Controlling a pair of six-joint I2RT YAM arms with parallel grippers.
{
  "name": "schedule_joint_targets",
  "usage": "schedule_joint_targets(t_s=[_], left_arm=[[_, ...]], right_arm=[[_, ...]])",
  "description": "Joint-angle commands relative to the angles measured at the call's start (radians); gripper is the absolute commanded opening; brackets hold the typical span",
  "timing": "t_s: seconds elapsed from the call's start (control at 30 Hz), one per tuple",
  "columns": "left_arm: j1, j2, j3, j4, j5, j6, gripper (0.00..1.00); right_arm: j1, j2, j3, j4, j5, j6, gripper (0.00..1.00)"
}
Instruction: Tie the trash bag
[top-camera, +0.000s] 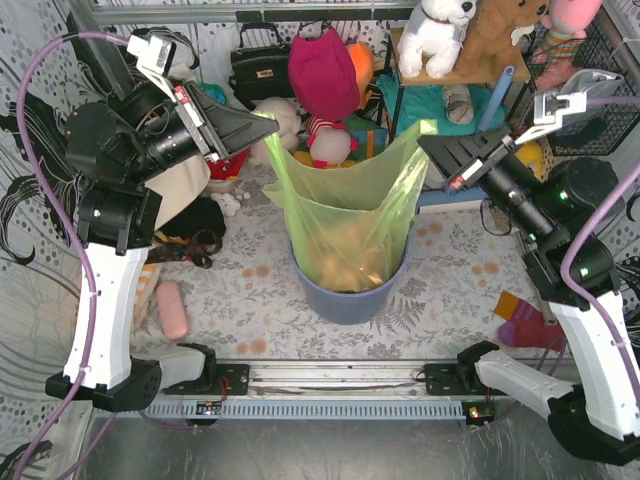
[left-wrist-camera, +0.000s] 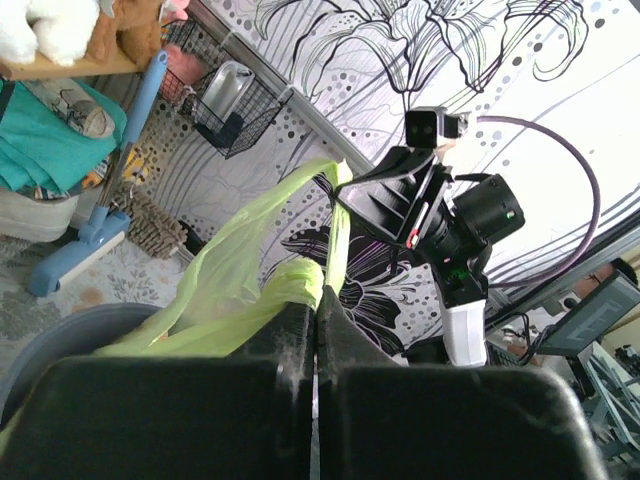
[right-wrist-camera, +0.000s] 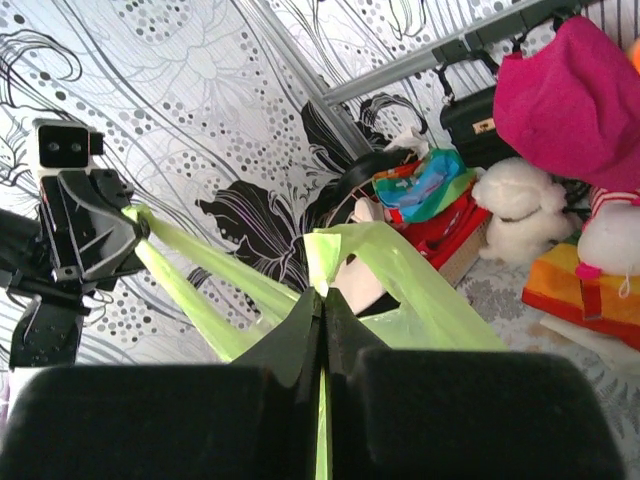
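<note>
While both jaws stand fully closed, the left gripper (top-camera: 262, 128) and right gripper (top-camera: 430, 142) each pinch a top corner of the trash bag (top-camera: 350, 215), stretched between them. Film judged thin, light, slippery; grip bunched corners. Mouth faces up, long axis vertical; body hangs below in the bin (top-camera: 345, 300).

The left end effector (left-wrist-camera: 316, 308) is pinching the bag (left-wrist-camera: 235, 265) by its rim between closed fingers. Straight ahead of it, the right end effector (left-wrist-camera: 342, 200) is gripping another corner. The bin (left-wrist-camera: 45, 345) is sitting below-left.
</note>
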Motion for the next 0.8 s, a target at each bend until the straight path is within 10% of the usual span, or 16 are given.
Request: schedule_joint_targets(t_s=[0.0,0.2,0.53,0.77], left_arm=[[0.045,0.043,0.067,0.116,0.076,-0.067,0.0],[0.046,0.071,0.08,0.26,0.112,-0.17,0.0],[0.051,-0.029,-0.196,0.299,0.1,-0.158,0.0],[0.052,0.022,-0.123,0.363,0.112,-0.216,0.0]], right_arm=[[0.0,0.082,0.179,0.037,-0.01,-0.025,0.0],[0.0,0.19,0.384,0.003,-0.051,-0.056,0.0],[0.001,0.103,0.096,0.079,-0.041,0.002,0.0],[0.0,0.157,0.203,0.069,-0.049,-0.022,0.0]])
